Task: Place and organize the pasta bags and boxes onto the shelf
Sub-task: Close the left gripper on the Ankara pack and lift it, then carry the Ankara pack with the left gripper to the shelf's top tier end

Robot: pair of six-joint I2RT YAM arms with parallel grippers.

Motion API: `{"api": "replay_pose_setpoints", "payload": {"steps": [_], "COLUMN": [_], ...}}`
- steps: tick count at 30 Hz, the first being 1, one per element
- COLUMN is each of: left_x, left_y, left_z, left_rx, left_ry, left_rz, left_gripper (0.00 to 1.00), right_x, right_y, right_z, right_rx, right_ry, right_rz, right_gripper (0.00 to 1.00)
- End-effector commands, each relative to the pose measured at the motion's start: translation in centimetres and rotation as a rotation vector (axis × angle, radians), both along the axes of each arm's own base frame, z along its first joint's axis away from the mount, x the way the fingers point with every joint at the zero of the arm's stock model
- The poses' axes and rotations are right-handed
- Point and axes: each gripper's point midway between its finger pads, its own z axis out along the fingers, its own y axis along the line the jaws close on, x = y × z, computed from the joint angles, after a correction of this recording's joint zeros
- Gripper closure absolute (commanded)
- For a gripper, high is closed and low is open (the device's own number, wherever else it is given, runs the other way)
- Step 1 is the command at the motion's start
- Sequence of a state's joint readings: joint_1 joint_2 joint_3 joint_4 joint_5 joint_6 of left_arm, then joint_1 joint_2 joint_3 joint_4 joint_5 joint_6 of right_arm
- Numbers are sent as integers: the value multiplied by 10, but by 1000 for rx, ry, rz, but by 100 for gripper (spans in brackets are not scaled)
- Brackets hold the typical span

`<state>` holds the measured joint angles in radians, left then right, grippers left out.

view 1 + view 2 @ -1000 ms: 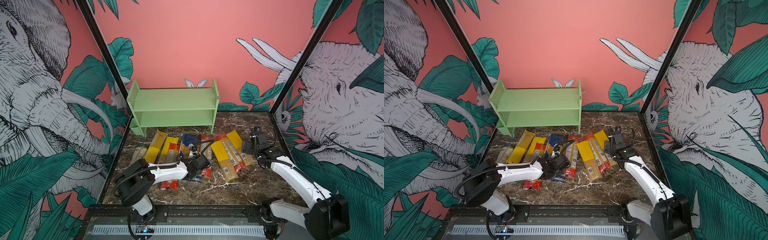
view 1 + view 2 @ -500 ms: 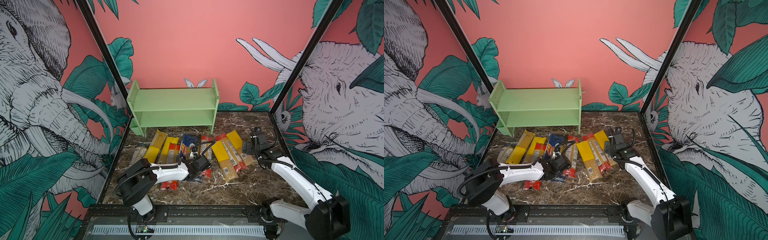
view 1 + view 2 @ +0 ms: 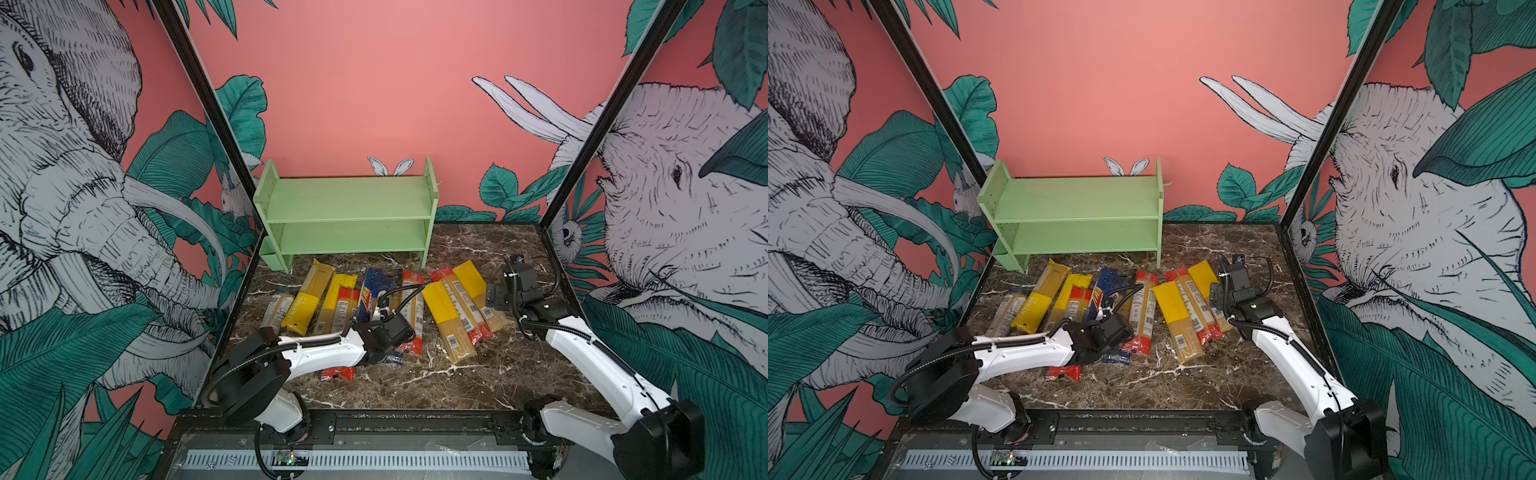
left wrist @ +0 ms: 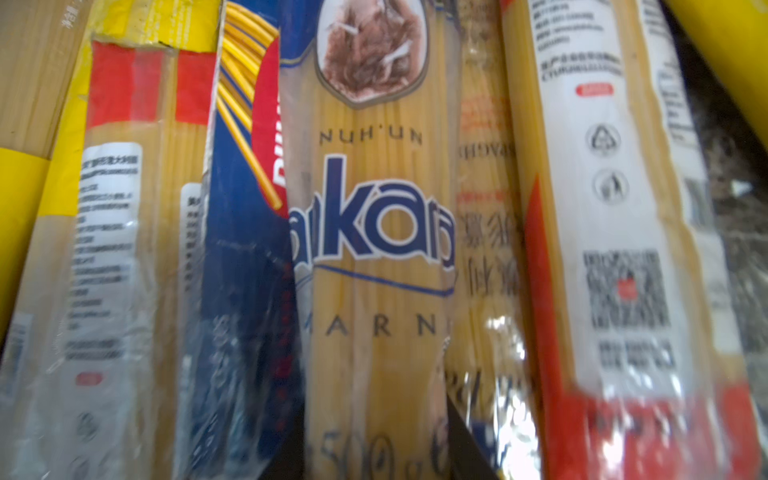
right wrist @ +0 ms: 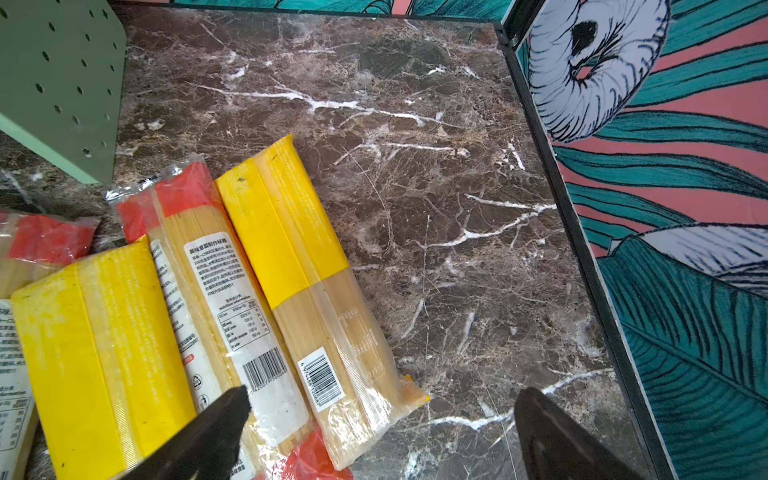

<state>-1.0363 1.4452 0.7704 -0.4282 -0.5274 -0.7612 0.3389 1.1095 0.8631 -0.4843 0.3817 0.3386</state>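
Observation:
Several pasta packs lie side by side on the marble floor in front of the empty green shelf. My left gripper is low over the middle of the row. Its dark fingers press both sides of a clear pack with blue lettering, so it is shut on that pack. My right gripper hangs open above the near end of the rightmost yellow-ended pack, touching nothing; in both top views it is at the right end of the row.
A dark blue pack and another clear pack lie tight against the gripped one. A red pack end sticks out under the left arm. The shelf's peg-holed side panel stands near the right trio. The cell's black frame borders the floor.
The left gripper's jaws have closed from wide open onto the clear pack with blue lettering. The right arm has stayed almost still, open.

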Motion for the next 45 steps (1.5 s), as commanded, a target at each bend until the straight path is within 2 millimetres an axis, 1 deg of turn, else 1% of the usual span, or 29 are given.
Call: {"api": "replay_pose_setpoints", "payload": {"steps": [1,4,8,12,18,20,24,27,29,34,38,41,45], "left_x": [-7,-5,-5,-5,-2,0,8,20,28,50,72,90,117], "left_y": [24,26,32,42,59,66,79,93,100,111,115,124,137], "left_z": [19,40,65,99,160,183,222,244,264,321,356,366,367], "left_rx": [43,14,-2,11,17,35,77,97,94,154,151,150,143], "left_ry": [-21,-71,-120,-178,-288,-330,-392,-404,-430,-519,-567,-574,-557], "left_rz": [-14,-20,-40,-57,-53,-45,-18,11,20,40,40,64,89], "left_gripper": [100,100,100,100,100,100,100,100,100,100,100,100,100], "right_x": [-3,-3,-3,-2,-10,-13,-17,-17,-16,-12,-9,-7,-3], "right_y": [0,1,8,19,55,69,92,112,124,149,173,192,216], "right_z": [3,4,6,9,18,26,43,58,66,83,95,102,114], "right_rx": [16,24,51,84,248,311,412,459,464,446,453,445,458], "right_ry": [-9,-11,-9,-1,6,-13,-45,-68,-74,-92,-91,-85,-87], "right_rz": [-12,-6,22,82,229,278,355,421,455,525,596,650,711], "right_gripper": [1,1,1,1,1,1,1,1,1,1,1,1,1]}}
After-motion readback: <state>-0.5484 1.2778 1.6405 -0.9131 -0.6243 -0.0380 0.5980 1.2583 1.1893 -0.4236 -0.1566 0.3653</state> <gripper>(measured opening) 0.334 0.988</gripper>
